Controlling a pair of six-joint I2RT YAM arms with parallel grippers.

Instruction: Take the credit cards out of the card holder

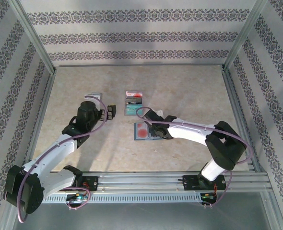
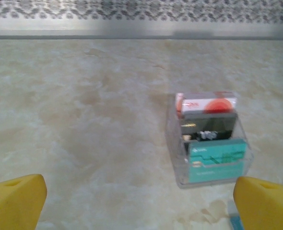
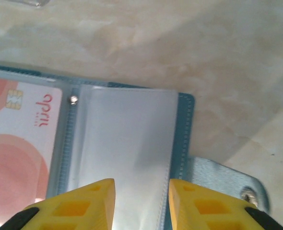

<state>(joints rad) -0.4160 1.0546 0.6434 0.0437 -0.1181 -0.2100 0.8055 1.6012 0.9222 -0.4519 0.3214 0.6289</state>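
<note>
Beige table (image 1: 189, 96): wallet (image 3: 185, 139) open beneath our right gripper (image 3: 141, 189), jaws narrowly apart over an empty sleeve (image 3: 127, 139). Pink card (image 3: 21, 158) just left. Left gripper (image 2: 139, 199) wide, farther.

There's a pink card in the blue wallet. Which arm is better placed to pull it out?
Right, probably. The right gripper hangs just above the open card holder, next to the pink-and-white card tucked inside it. The left gripper, wide open, is off to the side, facing the clear box.
</note>
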